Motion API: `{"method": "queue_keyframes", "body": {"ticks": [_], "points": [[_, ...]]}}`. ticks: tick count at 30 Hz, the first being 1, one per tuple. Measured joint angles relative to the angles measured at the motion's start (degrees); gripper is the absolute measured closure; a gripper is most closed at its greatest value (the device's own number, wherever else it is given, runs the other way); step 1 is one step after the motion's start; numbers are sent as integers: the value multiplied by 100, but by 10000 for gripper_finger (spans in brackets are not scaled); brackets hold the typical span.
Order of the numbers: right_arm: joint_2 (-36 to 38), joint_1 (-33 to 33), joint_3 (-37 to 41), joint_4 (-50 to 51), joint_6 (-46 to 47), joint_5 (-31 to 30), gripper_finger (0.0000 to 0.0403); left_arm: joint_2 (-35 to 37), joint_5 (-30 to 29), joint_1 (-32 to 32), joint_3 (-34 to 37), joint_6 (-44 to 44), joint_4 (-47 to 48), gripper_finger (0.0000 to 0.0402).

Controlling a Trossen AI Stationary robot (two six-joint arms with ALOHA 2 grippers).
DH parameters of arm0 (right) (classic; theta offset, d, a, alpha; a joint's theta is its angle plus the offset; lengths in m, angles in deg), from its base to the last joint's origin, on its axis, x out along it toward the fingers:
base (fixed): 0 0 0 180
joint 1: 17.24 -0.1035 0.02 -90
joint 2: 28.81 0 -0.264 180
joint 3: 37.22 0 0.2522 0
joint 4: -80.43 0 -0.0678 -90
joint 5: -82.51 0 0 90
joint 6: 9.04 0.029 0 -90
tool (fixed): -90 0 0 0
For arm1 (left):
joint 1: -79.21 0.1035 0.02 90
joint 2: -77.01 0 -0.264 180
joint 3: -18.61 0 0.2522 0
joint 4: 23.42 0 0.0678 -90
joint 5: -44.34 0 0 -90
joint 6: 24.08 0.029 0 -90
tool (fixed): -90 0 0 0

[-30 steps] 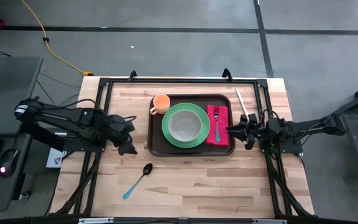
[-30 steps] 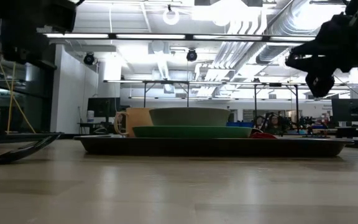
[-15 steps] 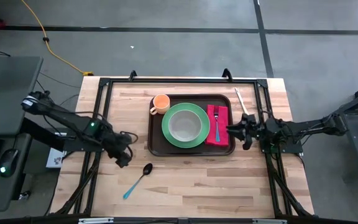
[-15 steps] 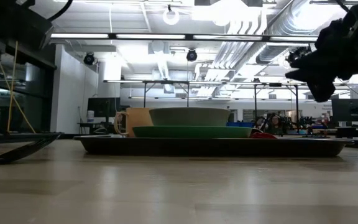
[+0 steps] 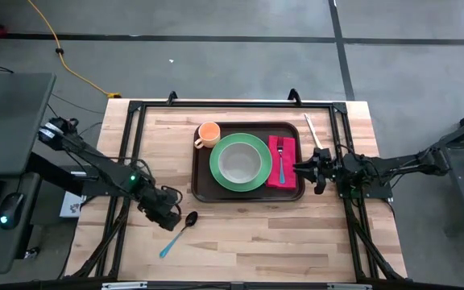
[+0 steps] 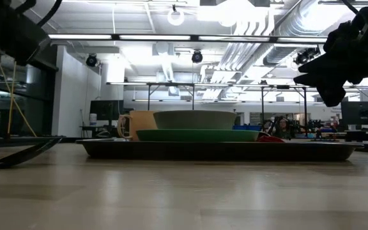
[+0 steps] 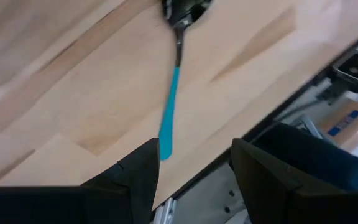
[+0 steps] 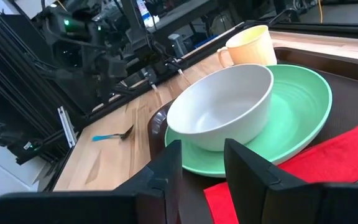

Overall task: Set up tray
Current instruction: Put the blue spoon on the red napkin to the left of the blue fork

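Observation:
The dark brown tray (image 5: 204, 179) lies on the wooden table. It carries a green plate (image 5: 258, 177) with a pale bowl (image 5: 239, 163), an orange cup (image 5: 208, 134) and a red napkin (image 5: 274, 165) with a fork (image 5: 281, 161) on it. A spoon (image 5: 180, 230) with a dark bowl and a blue handle (image 7: 168, 118) lies on the bare table nearer the near edge. My left gripper (image 5: 168, 216) (image 7: 194, 168) hangs open just left of the spoon's bowl end, touching nothing. My right gripper (image 5: 311, 172) (image 8: 201, 165) waits open above the tray's right rim, beside the napkin.
A pale thin stick (image 5: 312, 133) lies on the table past the tray's far right corner. Black frame rails (image 5: 131, 145) run along the table's left, right and far sides. Bare wood spreads between the tray and the near edge.
My left gripper has swung from beside the tray's left rim toward the near edge and a little to the right, ending close to the spoon's bowl end. The spoon, the tray and everything on it have stayed where they were.

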Motion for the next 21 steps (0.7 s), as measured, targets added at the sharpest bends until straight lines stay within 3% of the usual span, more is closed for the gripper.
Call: {"method": "queue_keyframes", "body": {"ticks": [9,21], "points": [[2,0,2,0,-9,-7,305,-825,-115,-174,9,-361,-142,172],[1,2,2,120,-305,2,304,-986,-610,-164,9,-359,-224,172]]}}
